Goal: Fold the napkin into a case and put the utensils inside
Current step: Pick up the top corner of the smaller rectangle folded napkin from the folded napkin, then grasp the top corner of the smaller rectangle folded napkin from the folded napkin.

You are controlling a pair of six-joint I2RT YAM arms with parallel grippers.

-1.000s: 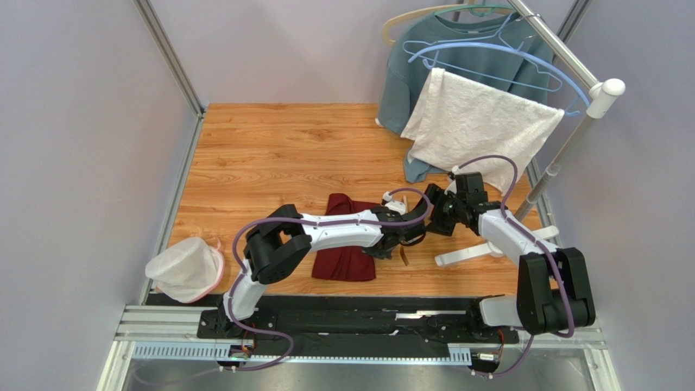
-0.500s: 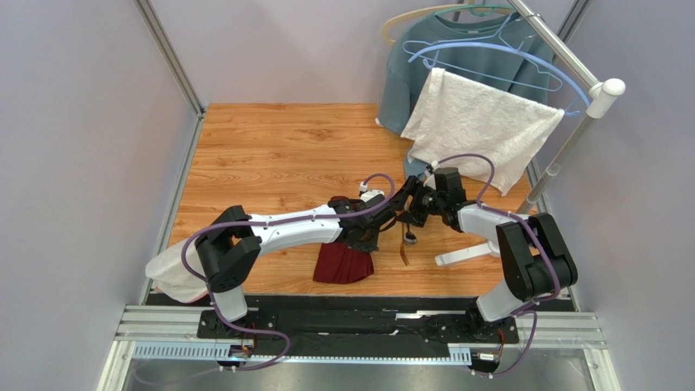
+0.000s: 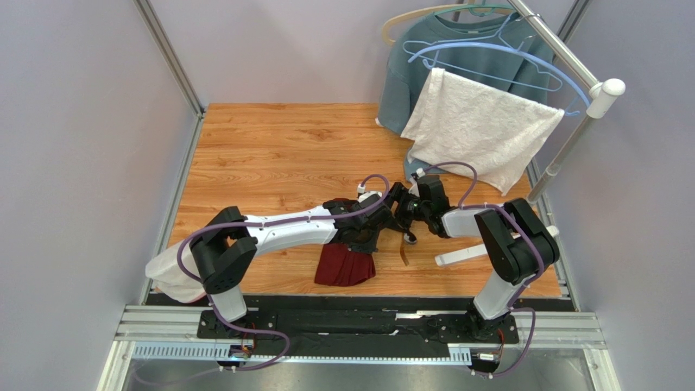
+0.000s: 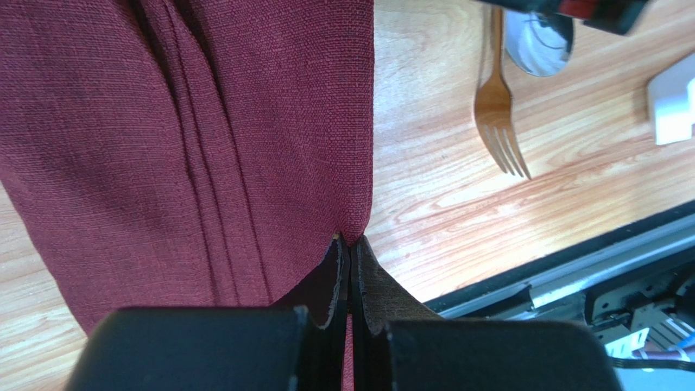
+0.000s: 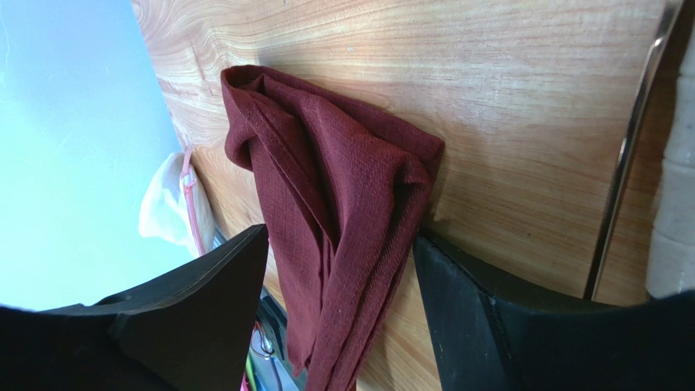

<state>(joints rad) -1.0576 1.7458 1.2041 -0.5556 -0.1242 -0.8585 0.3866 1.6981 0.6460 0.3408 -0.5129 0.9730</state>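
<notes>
**Napkin pinched left, straddled right**

Top view: the left gripper (image 3: 369, 238) is clamped on the napkin (image 3: 343, 265), which is bunched on the counter (image 3: 269, 147) near its front edge. The right gripper (image 3: 400, 218) sits just beside it.

Left wrist view: closed fingers pinch the napkin's edge. The fork (image 4: 495, 106) and spoon (image 4: 537, 45) lie to the side, clear of the cloth.

Right wrist view: the jaws stand wide, straddling the folded napkin.

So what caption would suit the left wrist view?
The left end effector pinches the napkin by its edge; fork and spoon lie beside it on the table.
</notes>
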